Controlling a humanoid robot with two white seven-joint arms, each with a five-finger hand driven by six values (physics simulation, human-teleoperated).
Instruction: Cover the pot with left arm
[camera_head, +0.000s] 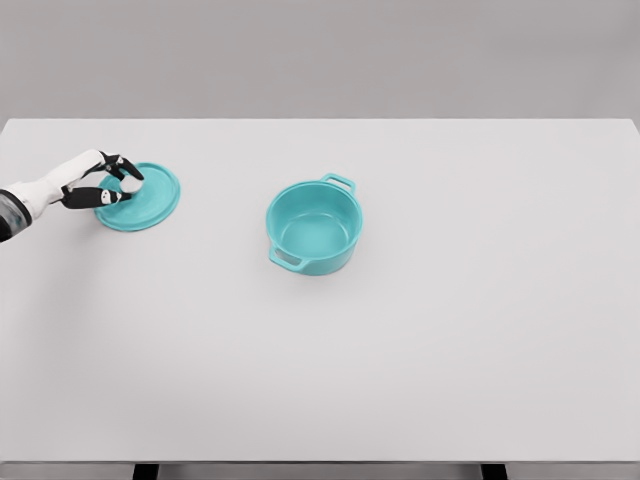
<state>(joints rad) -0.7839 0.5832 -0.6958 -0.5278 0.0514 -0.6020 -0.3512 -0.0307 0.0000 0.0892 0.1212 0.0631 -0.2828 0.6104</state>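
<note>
On the white table (450, 330) there is one teal pot (314, 227), uncovered, and one teal lid (145, 203) lying flat, well left of the pot. One left hand (105, 181) reaches over the lid; its fingers (122, 192) are closed around the lid's white knob (130, 184).

The round teal pot with two loop handles (314, 228) looks like enamelled or painted metal, though it could equally be moulded plastic; its skin is smooth with a soft satin sheen, lighter on the inner floor and darker on the outer wall. The flat round teal lid (145, 200) has the same smooth, even coating and a faintly brighter rim. The wide white desk (430, 340) is matt and uniform, without grain or texture. The left hand (100, 182) has a white, smooth, hard shell like plastic, and its fingers (112, 196) carry black, duller segments at the joints.
</note>
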